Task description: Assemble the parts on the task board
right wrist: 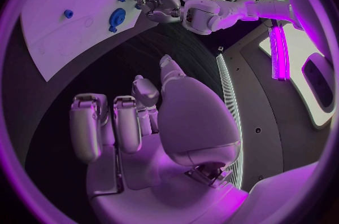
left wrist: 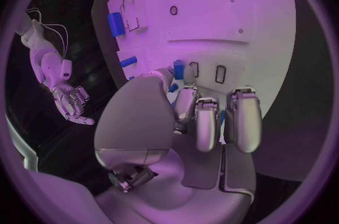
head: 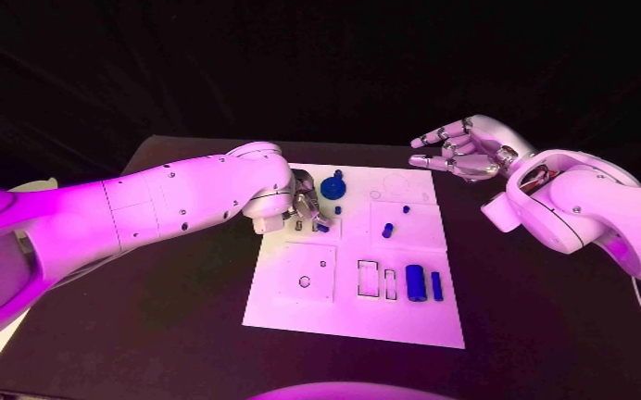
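A: Reaching down at the board's (head: 350, 312) far left part, the left robot hand (head: 306, 204) has its fingers (left wrist: 206, 122) curled over small blue parts there. One small part (head: 322, 227) sits right at its fingertips. Whether it is pinched or only touched, I cannot tell.

B: And the other one?

A: The right robot hand (head: 463, 148) hangs off the board's far right corner, over the dark surface (head: 561, 307), fingers loosely apart, holding nothing.

B: What lies on the board?

A: A round blue knob (head: 333, 187) just beyond the left hand, a short peg (head: 387, 230) near the middle, and two blue bars, a thick one (head: 416, 282) and a thin one (head: 437, 285), side by side near the right, next to two outlined slots (head: 375, 279).

B: So which step is this?

A: I judge it an early one: the left hand is picking or seating a small part in the far left zone, with the bars not yet in their slots.

B: What does the next move need?

A: A firm pinch on that small part, then a straight lift or press without nudging the knob close by.
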